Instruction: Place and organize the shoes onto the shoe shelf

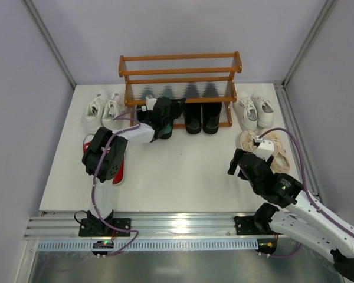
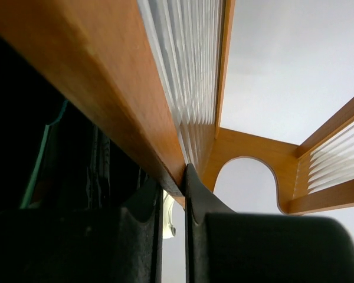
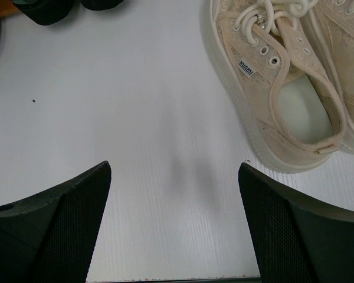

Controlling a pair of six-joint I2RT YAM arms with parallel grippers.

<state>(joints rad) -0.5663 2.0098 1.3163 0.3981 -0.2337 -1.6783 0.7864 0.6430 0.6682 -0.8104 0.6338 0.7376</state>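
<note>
The shoe shelf stands at the back of the table. Two black loafers sit on its bottom tier. My left gripper is at the front rail above that tier, left of them. In the left wrist view it is shut to a thin slit on a wooden rail. The rail's edge shows between the fingers. A dark green loafer lies against the left finger. My right gripper is open and empty over bare table, just left of the beige sneakers.
A white sneaker pair lies left of the shelf and another right of it. Red sneakers lie partly under my left arm. The black loafers' toes show at the top of the right wrist view.
</note>
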